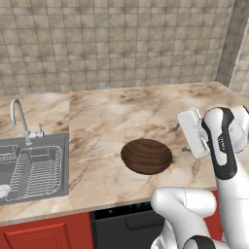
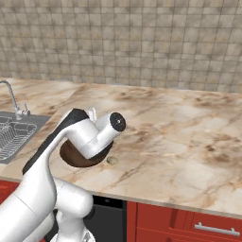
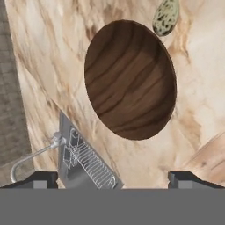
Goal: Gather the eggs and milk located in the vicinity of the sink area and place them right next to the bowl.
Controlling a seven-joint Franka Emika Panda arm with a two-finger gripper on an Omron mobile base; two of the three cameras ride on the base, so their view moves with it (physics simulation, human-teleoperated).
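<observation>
Bowl [image 1: 147,156] sits near the front edge of the bench [image 1: 121,116]: wide, shallow, round, dark-brown wood with streaky grain, inside looks bare in the hand view. Egg [image 3: 165,17] lies on the bench just beside the bowl rim, small oval, pale olive-tan with dark speckles; in the right base view it's a tiny lump [image 2: 112,160] at the bowl's right side, apart from it by a sliver. Sink [image 1: 34,165] is off to the left, well apart from the bowl: rectangular grey steel basin holding a wire dish rack [image 1: 36,171], with a curved chrome faucet [image 1: 20,119] behind it. Bench is glossy beige-brown marble with veining; wall is tan square tile; red cabinet fronts below. End effector [image 3: 112,178] is above the bowl, fingertips spread wide apart, nothing between them.
</observation>
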